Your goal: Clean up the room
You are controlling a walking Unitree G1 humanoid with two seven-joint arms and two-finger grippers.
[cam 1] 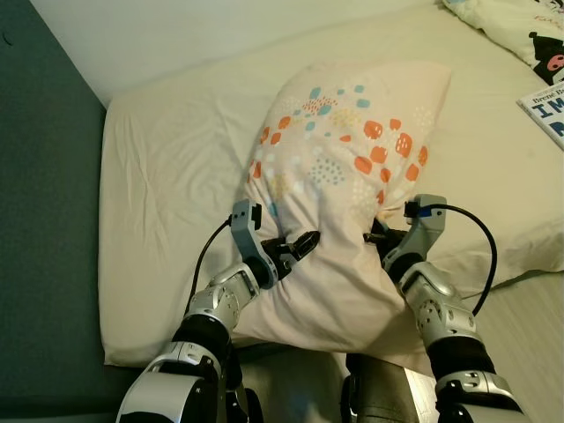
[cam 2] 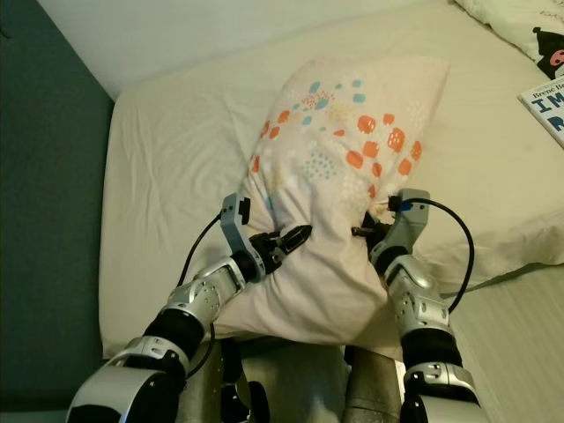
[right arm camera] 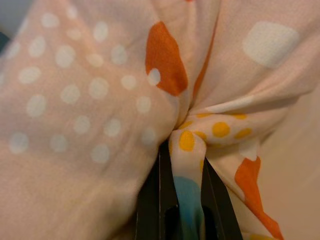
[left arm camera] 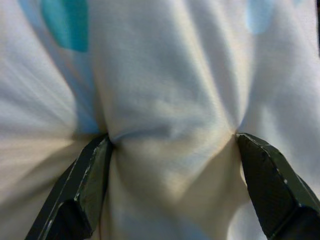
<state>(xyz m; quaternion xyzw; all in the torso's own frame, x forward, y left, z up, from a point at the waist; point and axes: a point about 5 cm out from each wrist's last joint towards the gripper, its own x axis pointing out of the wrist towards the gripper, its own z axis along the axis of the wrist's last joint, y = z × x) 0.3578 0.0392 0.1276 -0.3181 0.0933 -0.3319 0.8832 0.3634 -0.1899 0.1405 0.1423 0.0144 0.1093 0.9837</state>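
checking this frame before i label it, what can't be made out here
- Book: cut off by the right edge of the eye views, so its title is incomplete.
- Second pillow: cropped at the top right corner; its print shows only in part.
- Right gripper: its tips are buried in a fold of the patterned pillow.
- Left gripper: in the left wrist view the cloth between its jaws is blurred.
- Bed under the patterned pillow: hidden by it.

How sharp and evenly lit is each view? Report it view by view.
Eye views: soft, dim, warm indoor light, slightly grainy, the pillow readable, shade under it at the bed edge. Left wrist view: smeared and out of focus, fabric washed pale between the left gripper fingers. Right wrist view: sharper at the fold pinched by the right gripper, edges soft.
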